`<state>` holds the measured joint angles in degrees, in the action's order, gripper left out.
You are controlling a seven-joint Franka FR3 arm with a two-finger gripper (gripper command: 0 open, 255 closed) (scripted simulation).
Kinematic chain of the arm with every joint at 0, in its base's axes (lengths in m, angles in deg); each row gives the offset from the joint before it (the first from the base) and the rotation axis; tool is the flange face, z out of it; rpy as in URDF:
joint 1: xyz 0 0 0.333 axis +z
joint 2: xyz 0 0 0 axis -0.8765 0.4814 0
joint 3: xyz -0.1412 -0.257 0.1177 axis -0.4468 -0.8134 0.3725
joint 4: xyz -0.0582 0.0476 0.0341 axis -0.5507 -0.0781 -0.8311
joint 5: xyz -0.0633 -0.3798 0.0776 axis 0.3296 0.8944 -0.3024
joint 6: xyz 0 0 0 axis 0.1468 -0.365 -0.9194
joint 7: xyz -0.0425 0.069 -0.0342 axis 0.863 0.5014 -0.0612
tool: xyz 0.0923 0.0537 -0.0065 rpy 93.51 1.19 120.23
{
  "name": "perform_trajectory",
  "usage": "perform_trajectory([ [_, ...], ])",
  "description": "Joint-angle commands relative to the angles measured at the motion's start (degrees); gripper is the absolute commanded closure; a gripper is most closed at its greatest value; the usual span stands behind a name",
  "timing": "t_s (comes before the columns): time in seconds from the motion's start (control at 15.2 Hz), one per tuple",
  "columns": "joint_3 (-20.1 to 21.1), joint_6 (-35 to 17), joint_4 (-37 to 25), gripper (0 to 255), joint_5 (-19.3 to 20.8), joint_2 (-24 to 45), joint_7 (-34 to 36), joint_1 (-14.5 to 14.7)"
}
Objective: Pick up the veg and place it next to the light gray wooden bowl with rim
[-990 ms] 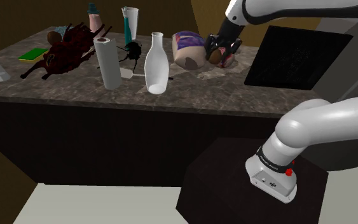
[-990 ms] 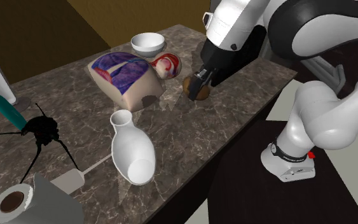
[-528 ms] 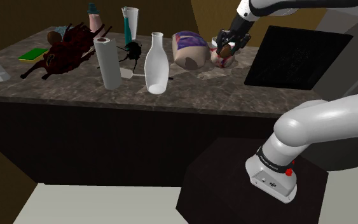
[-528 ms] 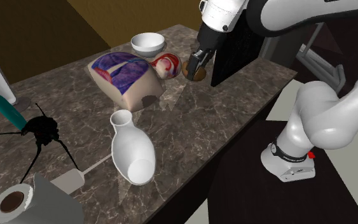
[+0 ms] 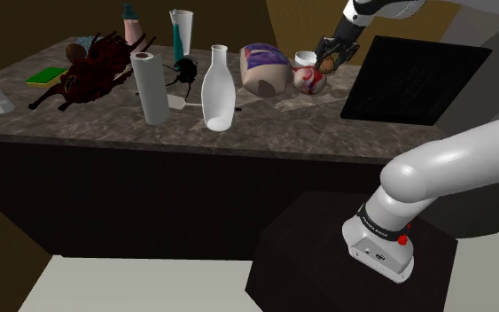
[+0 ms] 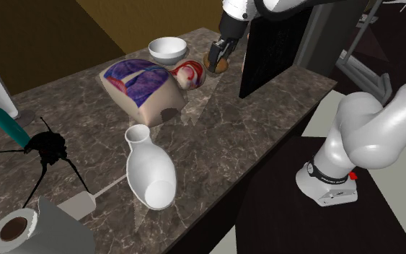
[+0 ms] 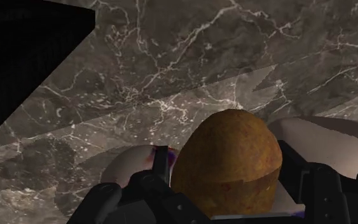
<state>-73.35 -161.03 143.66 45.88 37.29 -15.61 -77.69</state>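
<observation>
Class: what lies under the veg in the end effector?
Marbled counter, with pale shapes beside the veg. The veg covers whatever lies directly beneath it.

The counter (image 6: 215, 144) looks like polished stone, a dark brown-grey marble run through with white veins and carrying a soft sheen; the veg (image 7: 228, 162) has a rough, mottled brown skin, quite matt (much like a potato's); the gripper (image 5: 330, 58) is dull black and plastic-looking; the arm (image 6: 367, 130) wears a smooth, glossy white shell with highlights along its curves; the bowl (image 6: 168, 48) is drawn plain smooth white with a light gloss; the bottle-shaped vase (image 6: 151, 173) is smooth and glossy white too; the paper towel roll (image 6: 57, 234) is matt grey-white around a brown cardboard core; the black panel (image 5: 416, 80) on the counter is flat, faintly speckled.
</observation>
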Motion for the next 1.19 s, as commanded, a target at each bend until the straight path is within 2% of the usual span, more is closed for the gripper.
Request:
perform_trajectory([
  [0.0,-2.3,-0.2,-2.1,255,0.1,2.3,-2.9,-0.5],
  [0.33,-8.1,-0.4,-8.9,255,-1.2,9.5,-10.0,-1.1],
  [0.59,-12.5,0.2,-15.5,255,-3.7,16.1,-16.1,-1.4],
  [0.92,-17.6,2.1,-25.4,255,-8.9,25.6,-24.1,-2.4],
  [1.12,-20.0,4.1,-32.3,255,-13.0,32.1,-29.0,-3.9],
])
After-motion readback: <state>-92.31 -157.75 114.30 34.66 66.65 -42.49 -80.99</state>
